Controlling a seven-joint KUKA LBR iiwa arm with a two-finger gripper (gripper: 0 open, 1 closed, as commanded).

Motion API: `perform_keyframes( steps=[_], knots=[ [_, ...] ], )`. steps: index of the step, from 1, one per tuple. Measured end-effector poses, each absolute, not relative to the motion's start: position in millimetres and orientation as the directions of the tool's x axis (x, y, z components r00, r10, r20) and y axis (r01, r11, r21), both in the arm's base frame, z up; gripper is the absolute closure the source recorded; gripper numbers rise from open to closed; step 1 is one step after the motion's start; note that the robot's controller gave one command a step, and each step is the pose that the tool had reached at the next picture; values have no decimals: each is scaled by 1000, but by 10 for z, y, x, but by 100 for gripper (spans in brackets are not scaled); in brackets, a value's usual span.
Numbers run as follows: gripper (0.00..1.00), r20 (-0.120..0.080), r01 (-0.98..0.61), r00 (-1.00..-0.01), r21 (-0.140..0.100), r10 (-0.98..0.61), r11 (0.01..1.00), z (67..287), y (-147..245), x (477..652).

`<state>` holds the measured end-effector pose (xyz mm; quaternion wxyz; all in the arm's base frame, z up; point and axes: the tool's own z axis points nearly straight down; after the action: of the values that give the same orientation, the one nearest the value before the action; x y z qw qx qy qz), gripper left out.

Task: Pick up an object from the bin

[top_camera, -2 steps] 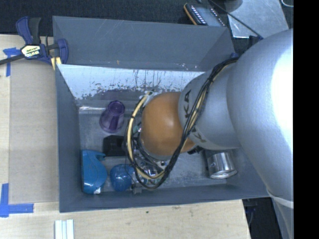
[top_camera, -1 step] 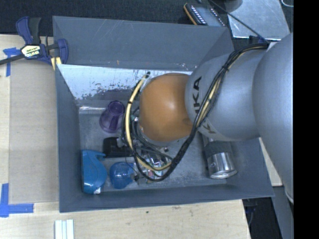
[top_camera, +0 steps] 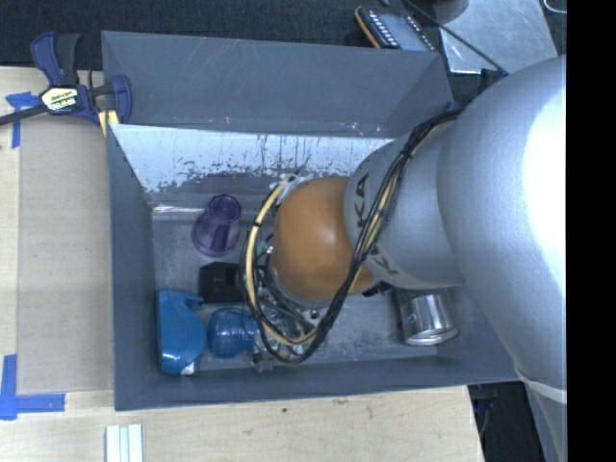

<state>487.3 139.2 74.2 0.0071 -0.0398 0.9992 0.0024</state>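
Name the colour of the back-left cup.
Purple; the cup shows best in the camera view.

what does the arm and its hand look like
The arm is thick, rounded and silver-grey, with dark lettering near the wrist. An orange dome cover caps the wrist; black and yellow cables loop around it down to the dark hand.

Robot lab: arm (top_camera: 481,191) over metal bin (top_camera: 130,287)

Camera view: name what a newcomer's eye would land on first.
The big grey arm with its orange cover comes first, reaching from the right over the middle of the grey bin. Next come the bright blue things in the floor's lower-left corner, a purple cup above them, and a silver can at the lower right.
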Motion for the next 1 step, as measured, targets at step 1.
perform_keyframes(
  steps=[1],
  knots=[
    [0,-18,-53,-998,0,-53,999,724,1538,4872]
  ],
)
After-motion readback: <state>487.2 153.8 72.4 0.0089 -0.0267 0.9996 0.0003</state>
